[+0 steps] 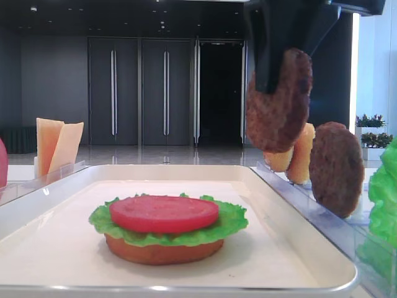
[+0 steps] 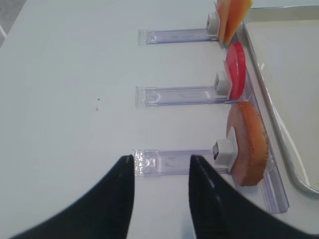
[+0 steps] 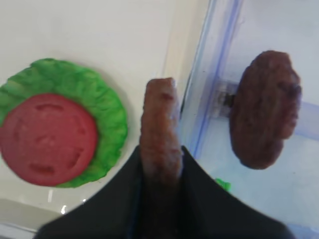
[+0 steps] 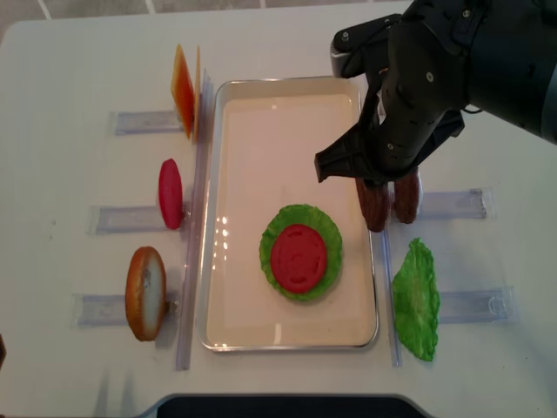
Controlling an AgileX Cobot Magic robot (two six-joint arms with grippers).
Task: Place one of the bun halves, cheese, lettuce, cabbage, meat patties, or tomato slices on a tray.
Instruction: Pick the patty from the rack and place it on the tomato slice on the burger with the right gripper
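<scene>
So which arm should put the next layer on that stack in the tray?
Right. Its claw is shut on a dark brown round meat patty, lifted by the cream-white rectangular tray's right rim. The left claw holds nothing, out to the left of the clear plastic racks.

**Clearance around the tray**

Your right gripper (image 4: 376, 187) holds a meat patty (image 1: 278, 102) on edge over the tray's (image 4: 287, 334) right rim. Just beside it on the right stands a second patty (image 4: 406, 200) in its clear rack (image 4: 452, 205). The stack of lettuce (image 4: 324, 228) and tomato slice (image 4: 298, 255) fills the tray's near-centre; the far half is bare. Your left gripper (image 2: 160, 172) has bare table ahead, with three racks to its right.
</scene>
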